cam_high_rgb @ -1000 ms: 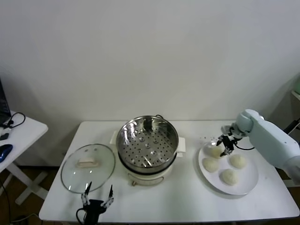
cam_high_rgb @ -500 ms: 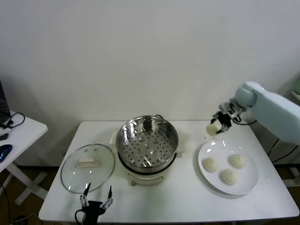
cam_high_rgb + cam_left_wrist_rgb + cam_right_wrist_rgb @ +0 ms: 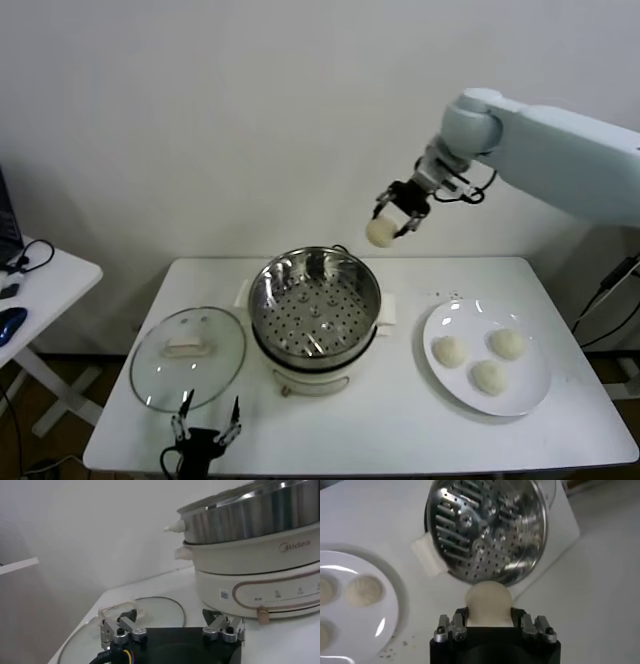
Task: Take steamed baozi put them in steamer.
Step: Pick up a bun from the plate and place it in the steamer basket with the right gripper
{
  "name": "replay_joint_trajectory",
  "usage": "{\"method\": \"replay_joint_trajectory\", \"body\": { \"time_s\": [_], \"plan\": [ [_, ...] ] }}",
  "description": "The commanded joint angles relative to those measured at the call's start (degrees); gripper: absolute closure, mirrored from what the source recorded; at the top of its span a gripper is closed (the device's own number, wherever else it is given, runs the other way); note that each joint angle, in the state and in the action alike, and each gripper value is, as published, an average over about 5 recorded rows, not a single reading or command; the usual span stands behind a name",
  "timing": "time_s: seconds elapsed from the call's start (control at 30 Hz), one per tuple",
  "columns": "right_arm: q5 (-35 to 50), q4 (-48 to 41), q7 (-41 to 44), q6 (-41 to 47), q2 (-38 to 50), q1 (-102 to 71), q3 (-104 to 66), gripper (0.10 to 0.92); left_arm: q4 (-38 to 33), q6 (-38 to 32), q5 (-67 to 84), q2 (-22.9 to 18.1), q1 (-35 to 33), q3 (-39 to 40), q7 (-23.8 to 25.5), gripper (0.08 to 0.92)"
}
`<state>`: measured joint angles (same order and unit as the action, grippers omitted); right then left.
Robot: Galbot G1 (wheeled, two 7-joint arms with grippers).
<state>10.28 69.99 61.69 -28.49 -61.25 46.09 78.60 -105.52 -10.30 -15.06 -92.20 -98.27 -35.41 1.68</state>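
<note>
So the right gripper (image 3: 396, 217) is up in the air, fingers pinched on one baozi (image 3: 380, 232) that sticks out from between the pads; in the wrist view you can see the bun (image 3: 488, 601) squeezed between both fingers. In the head view it hangs above the table, roughly at 1 o'clock from the steamer (image 3: 314, 300), just past the basket's far right rim and well above it. The steamer itself sits mid-table, shiny perforated floor bare, on its white pot base. Off at 3 o'clock from the steamer is the plate (image 3: 525, 385) with three more buns (image 3: 449, 351) grouped on it, close together but not touching as far as I can tell. At 9 o'clock from the steamer the glass lid (image 3: 188, 357) lies flat on the table, handle up. The left gripper (image 3: 207, 432) is parked low at the near table edge, about 6 o'clock from the lid, fingers spread wide with nothing in them, and its wrist view just looks across at the pot base and lid.
</note>
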Motion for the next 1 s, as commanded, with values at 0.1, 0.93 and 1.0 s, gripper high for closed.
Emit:
{"method": "replay_joint_trajectory", "body": {
  "time_s": [0.1, 0.93, 1.0],
  "plan": [
    [-5.02, -5.45, -2.56, -11.38, -13.12, -0.89, 3.86, 0.44, -0.11, -0.08, -0.18, 0.1, 0.2, 0.14, 0.02, 0.177],
    [-18.8, -32.87, -3.89, -21.3, -25.53, -19.52, -1.74, 0.44, 0.7, -1.25, -0.75, -0.04, 0.51, -0.56, -0.14, 0.177],
    [-19.16, -33.93, -3.9, -21.51, -25.93, -19.78, -1.93, 0.44, 0.81, -1.36, -0.75, -0.01, 0.52, -0.69, -0.15, 0.177]
  ]
}}
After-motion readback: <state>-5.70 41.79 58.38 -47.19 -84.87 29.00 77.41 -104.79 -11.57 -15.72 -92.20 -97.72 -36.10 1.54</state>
